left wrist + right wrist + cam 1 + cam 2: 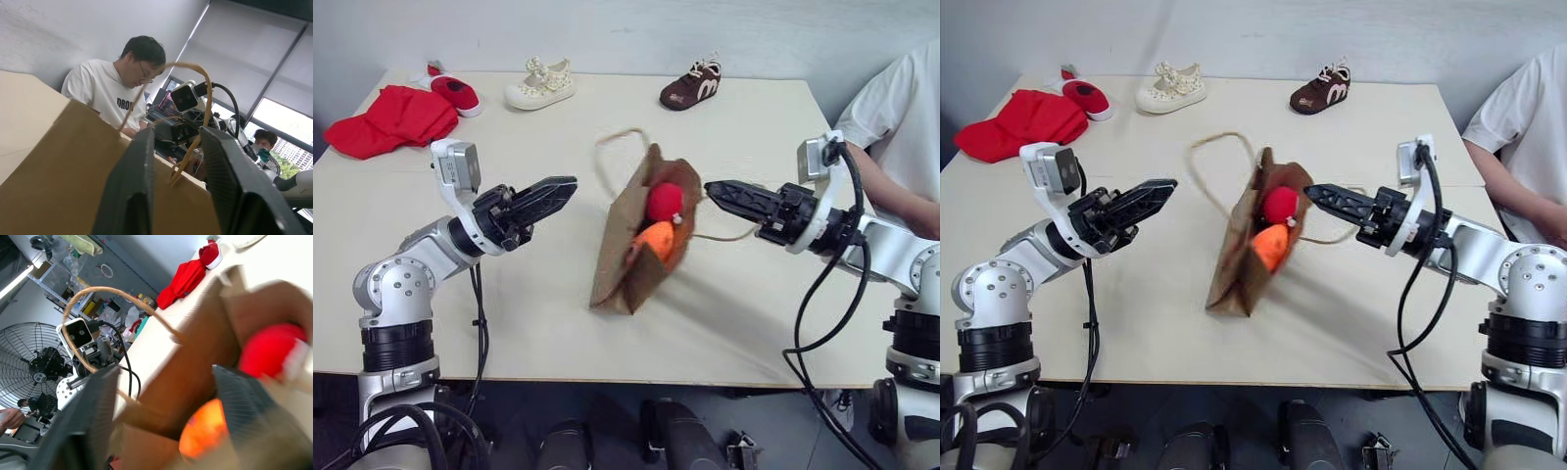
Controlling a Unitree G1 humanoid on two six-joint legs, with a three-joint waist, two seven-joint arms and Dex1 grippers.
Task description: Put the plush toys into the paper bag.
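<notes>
The brown paper bag (615, 266) stands in the middle of the table, its mouth turned toward my right side. Both plush toys sit in the mouth: the round red one (664, 202) on top and the orange one (656, 240) below it. My left gripper (566, 188) hovers a short way to the bag's left, open, with nothing between its fingers. My right gripper (713, 188) is open just beside the bag's mouth, close to the red toy (271, 350), holding nothing. One cord handle (607, 147) arches up behind the bag.
A red cloth (396, 117) and a small red shoe (458, 93) lie at the far left. A cream shoe (540, 85) and a brown shoe (692, 86) stand along the back edge. A person in a white shirt (901, 108) sits at the right side.
</notes>
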